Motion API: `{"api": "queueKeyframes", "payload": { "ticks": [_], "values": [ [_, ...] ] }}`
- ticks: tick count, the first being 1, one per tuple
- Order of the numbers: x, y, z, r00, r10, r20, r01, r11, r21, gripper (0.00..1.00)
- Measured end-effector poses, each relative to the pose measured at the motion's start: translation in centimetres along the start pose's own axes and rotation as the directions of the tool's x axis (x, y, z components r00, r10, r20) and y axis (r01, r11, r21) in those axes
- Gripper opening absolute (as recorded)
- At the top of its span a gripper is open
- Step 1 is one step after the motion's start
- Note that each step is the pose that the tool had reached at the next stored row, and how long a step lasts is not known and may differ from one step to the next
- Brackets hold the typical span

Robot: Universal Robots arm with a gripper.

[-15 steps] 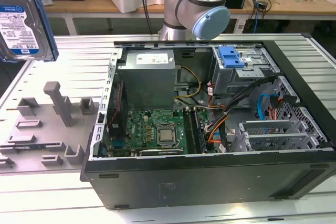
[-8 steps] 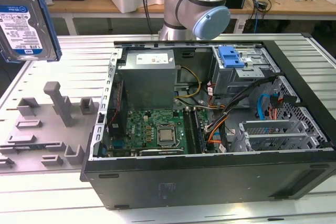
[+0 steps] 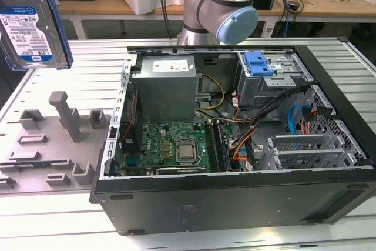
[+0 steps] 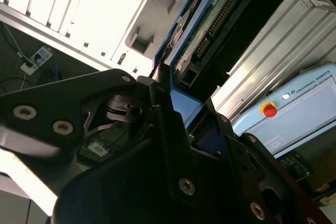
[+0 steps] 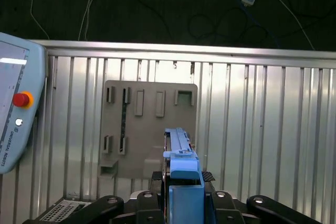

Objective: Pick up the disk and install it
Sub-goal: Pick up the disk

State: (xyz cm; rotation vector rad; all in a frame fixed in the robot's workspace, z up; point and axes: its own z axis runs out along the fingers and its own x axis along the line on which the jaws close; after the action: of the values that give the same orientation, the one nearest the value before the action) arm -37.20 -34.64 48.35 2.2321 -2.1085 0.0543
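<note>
Now claw (image 5: 185,196) clenched on the disk (image 3: 29,27), held aloft; keep it square, clear the case (image 3: 235,198) rim w/o knocking

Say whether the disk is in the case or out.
Out: the disk hangs in air, to the exterior view's left of the open case.

The arm (image 3: 220,4) stands at the far side of the scene, its silver tube rising above a grey joint with a pale blue cap. In the first wrist view the pincer (image 5: 184,190) has its black jaws pressed on either side of the disk (image 5: 180,153), gripping its blue frame.
</note>
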Motion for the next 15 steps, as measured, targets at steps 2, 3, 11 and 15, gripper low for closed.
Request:
{"api": "queueKeyframes", "payload": {
  "ticks": [2, 3, 11, 15],
  "values": [
    [0.02, -0.08, 0.00, 1.0000, 0.000, -0.0001, 0.000, 1.0000, 0.0001, 0.37],
    [0.03, -0.20, -0.01, 1.0000, 0.000, -0.0001, 0.000, 1.0000, 0.0000, 0.37],
    [0.23, -1.70, -0.09, 1.0000, 0.000, -0.0001, 0.000, 1.0000, 0.0000, 0.37],
    [0.38, -2.75, -0.18, 1.0000, 0.000, 0.0000, 0.000, 1.0000, 0.0001, 0.37]
  ]
}}
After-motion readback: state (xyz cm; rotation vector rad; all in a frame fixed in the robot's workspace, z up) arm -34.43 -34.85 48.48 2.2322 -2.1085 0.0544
